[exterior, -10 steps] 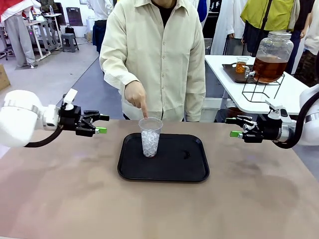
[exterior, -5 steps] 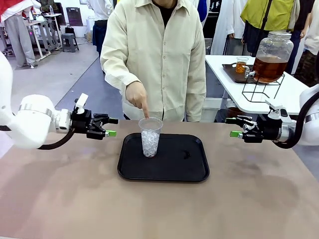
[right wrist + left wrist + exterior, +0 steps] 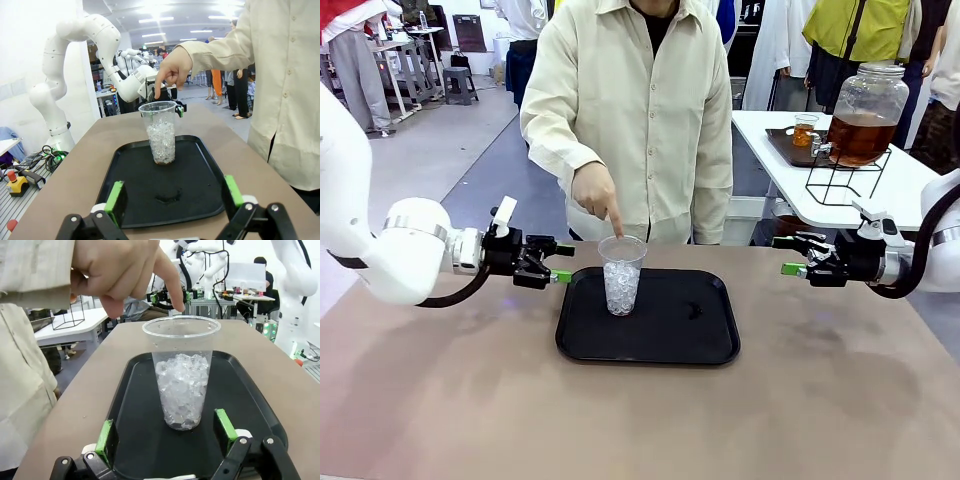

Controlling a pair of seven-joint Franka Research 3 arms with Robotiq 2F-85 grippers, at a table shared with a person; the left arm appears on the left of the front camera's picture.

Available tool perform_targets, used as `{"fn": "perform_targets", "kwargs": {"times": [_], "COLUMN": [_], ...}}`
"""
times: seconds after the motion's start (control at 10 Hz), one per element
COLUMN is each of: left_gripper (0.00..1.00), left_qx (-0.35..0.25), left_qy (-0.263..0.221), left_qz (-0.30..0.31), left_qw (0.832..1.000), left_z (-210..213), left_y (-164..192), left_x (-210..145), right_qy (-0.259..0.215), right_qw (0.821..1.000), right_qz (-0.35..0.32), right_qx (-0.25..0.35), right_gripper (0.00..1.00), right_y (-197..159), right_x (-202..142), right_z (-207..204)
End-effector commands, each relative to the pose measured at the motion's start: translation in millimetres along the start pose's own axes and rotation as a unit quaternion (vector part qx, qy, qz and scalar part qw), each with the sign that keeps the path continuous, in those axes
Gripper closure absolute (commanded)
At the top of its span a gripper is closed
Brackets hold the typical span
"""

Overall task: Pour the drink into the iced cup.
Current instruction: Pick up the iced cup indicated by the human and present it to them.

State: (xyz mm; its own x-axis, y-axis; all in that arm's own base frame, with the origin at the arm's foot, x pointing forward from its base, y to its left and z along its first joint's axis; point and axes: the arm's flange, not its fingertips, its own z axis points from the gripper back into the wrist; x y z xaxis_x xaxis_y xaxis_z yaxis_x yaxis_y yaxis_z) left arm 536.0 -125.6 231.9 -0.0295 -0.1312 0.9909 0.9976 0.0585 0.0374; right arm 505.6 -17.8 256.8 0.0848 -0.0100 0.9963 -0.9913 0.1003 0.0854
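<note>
Looking across the bench (image 3: 460, 400) from the front, the iced cup (image 3: 622, 273) stands upright on the far left part of a black tray (image 3: 695, 340); it is clear plastic, filled most of the way with ice. The left tool (image 3: 565, 263) hangs level at the tray's left edge, near the cup and pointing at it, jaws spread and empty. The right tool (image 3: 784, 255) hovers off the tray's right side, well apart from the cup, likewise spread and gripping nothing. A person's hand (image 3: 594, 194) points an index finger down at the cup's rim; whether it touches cannot be told. The drink (image 3: 858, 137), amber-brown, sits in a lidded dispenser jar (image 3: 868, 90) on a wire stand on a white side table (image 3: 900, 185) behind the right arm, well apart from the cup and both tools.

From the left wrist, the cup (image 3: 182, 365) is straight ahead on the tray (image 3: 250, 405), centred between the green pads (image 3: 106, 435) of the left tool (image 3: 165, 431), which stand wider than the cup and touch nothing. The hand (image 3: 117, 270) hangs over the rim, fingertip above its far edge.

From the right wrist, the cup (image 3: 161, 131) stands at the tray's (image 3: 150, 195) far end, well ahead of the right tool (image 3: 172, 197), whose pads sit wide apart over bare tray. The hand (image 3: 172, 67) points down at the rim, and the left arm (image 3: 132, 82) reaches in behind the cup.
</note>
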Motion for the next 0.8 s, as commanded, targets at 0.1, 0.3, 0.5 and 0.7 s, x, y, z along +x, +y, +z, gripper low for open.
{"fn": "perform_targets", "kwargs": {"times": [0.1,0.3,0.5,0.7], "left_gripper": [0.00,0.00,0.00,0.00], "left_qx": [0.018,0.017,0.016,0.009], "left_qy": [-0.013,-0.018,-0.018,-0.018], "left_qz": [-0.011,-0.007,-0.004,0.004], "left_qw": [1.000,1.000,1.000,1.000], "left_z": [-19.3,-30.3,-39.9,-48.3], "left_y": [5.7,4.0,2.5,-0.8], "left_x": [-8.0,-10.8,-11.6,-11.7], "right_qy": [0.002,0.002,0.002,0.002], "right_qw": [1.000,1.000,1.000,1.000], "right_qz": [-0.001,-0.001,-0.001,-0.001], "right_qx": [0.001,0.001,0.001,0.001], "right_gripper": [0.00,0.00,0.00,0.00], "right_y": [-0.1,-0.1,-0.1,-0.1], "right_x": [3.6,3.6,3.6,3.6], "right_z": [-1.8,-1.8,-1.8,-1.8]}}
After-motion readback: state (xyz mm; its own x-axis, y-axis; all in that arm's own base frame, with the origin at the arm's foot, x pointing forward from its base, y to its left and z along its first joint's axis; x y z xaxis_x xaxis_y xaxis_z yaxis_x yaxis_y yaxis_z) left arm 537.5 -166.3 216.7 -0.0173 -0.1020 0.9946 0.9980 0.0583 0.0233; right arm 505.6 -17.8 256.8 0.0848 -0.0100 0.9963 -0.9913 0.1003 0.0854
